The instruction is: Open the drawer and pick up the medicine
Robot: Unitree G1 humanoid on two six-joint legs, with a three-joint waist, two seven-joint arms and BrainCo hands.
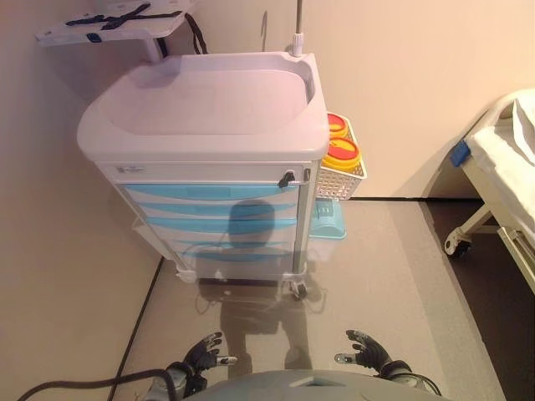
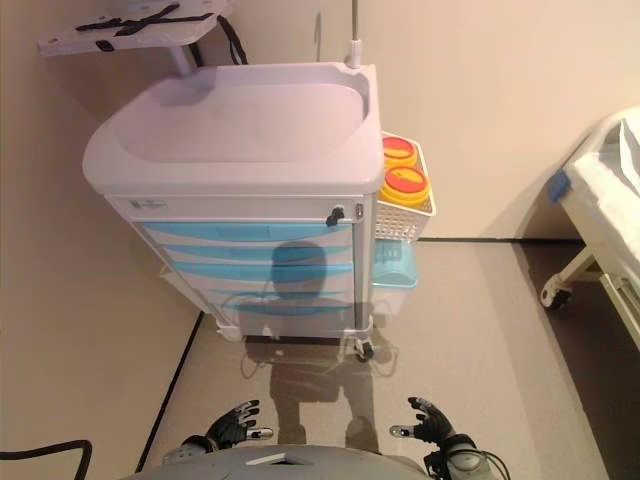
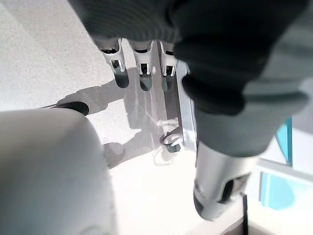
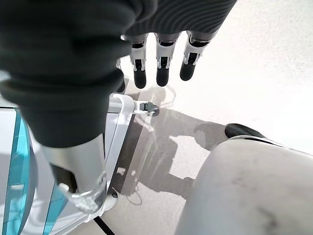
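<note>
A white plastic medical cart (image 1: 209,113) with a recessed pale tray top stood against the wall, its stack of light-blue drawers (image 1: 216,219) all closed. A small dark latch (image 1: 288,177) sat at the upper right corner of the drawer front. No medicine could be seen. On the cart's right side hung a white wire basket (image 1: 347,180) holding two yellow containers with red lids (image 1: 342,151), and a light-blue bin (image 1: 328,222) sat below it. A white bed frame on castors (image 1: 501,180) stood well apart to the right. Both arms hung low, near the floor and short of the cart: the left robot hand (image 1: 203,354) and the right robot hand (image 1: 365,351) each had fingers spread and relaxed, holding nothing.
</note>
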